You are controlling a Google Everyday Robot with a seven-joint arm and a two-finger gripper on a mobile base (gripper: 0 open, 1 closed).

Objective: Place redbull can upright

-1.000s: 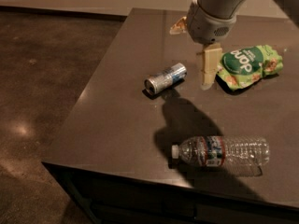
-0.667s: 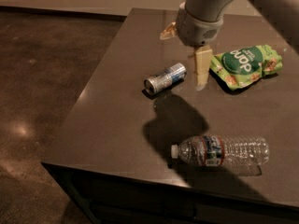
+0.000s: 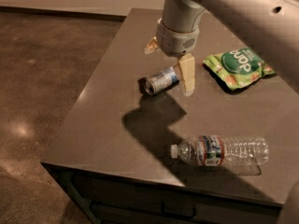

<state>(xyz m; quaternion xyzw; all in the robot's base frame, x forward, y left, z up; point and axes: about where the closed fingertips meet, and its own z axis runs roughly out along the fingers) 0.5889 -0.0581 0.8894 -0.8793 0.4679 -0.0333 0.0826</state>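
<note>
Compared with a second ago, the gripper has moved to its left, away from the green snack bag, and now hangs just over the redbull can with its two fingers spread apart and nothing between them. The can lies on its side on the table, directly below the gripper and just beside the nearer finger. I judge the grasp is near, but the can is not yet held or upright.
</note>
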